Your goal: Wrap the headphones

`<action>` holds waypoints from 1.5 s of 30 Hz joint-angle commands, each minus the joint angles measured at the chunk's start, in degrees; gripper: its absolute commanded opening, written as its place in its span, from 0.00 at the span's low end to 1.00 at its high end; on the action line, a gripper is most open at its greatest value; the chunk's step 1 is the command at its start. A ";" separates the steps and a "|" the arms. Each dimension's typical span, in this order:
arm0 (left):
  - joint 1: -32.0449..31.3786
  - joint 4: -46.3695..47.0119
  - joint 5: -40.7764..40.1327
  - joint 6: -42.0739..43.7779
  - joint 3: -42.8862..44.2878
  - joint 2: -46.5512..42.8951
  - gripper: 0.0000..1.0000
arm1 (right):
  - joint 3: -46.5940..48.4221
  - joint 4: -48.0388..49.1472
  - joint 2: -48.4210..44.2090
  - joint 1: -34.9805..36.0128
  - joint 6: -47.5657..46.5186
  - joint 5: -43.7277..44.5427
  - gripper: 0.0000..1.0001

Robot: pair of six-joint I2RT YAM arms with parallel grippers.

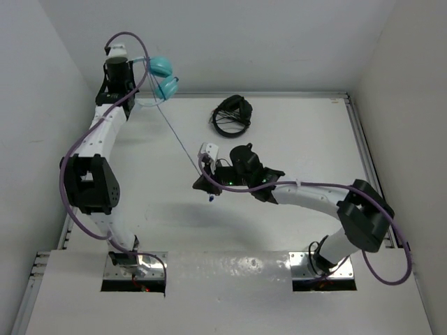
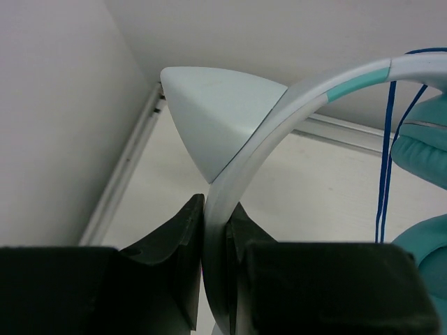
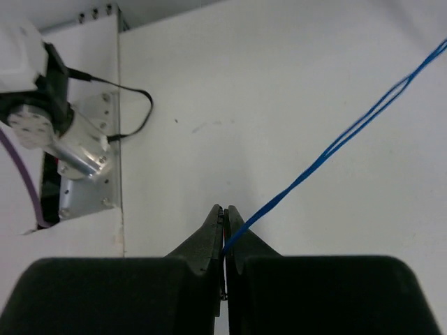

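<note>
The turquoise headphones (image 1: 163, 75) hang in the air at the far left, above the table's back edge. My left gripper (image 1: 137, 82) is shut on their pale headband (image 2: 279, 118); a teal cup (image 2: 422, 143) shows at the right of the left wrist view. The thin blue cable (image 1: 176, 139) runs taut from the cups down to my right gripper (image 1: 207, 183) at mid-table. In the right wrist view the right gripper (image 3: 224, 222) is shut on the blue cable (image 3: 328, 150), which leaves the fingertips up and to the right as a doubled strand.
Black headphones with a coiled black cable (image 1: 232, 114) lie near the back middle of the table. White walls close in the left, back and right sides. A metal rail (image 1: 367, 160) runs along the table's right edge. The arm bases stand at the near edge.
</note>
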 commanded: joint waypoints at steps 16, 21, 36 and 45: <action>-20.38 35.91 -6.71 44.29 -39.28 -13.66 0.00 | 11.41 -5.32 -13.64 -8.48 -15.81 25.05 0.00; -26.27 30.59 -6.82 42.30 -42.65 -15.86 0.00 | 14.49 -1.71 -12.68 -17.55 -12.38 28.04 0.00; -30.41 -3.78 13.30 25.77 -29.49 -19.02 0.00 | 21.96 -1.18 -2.93 -31.79 -5.88 28.40 0.00; -25.32 -23.13 49.92 17.07 -8.05 -19.90 0.00 | 13.13 3.98 0.69 -34.79 -3.77 13.57 0.00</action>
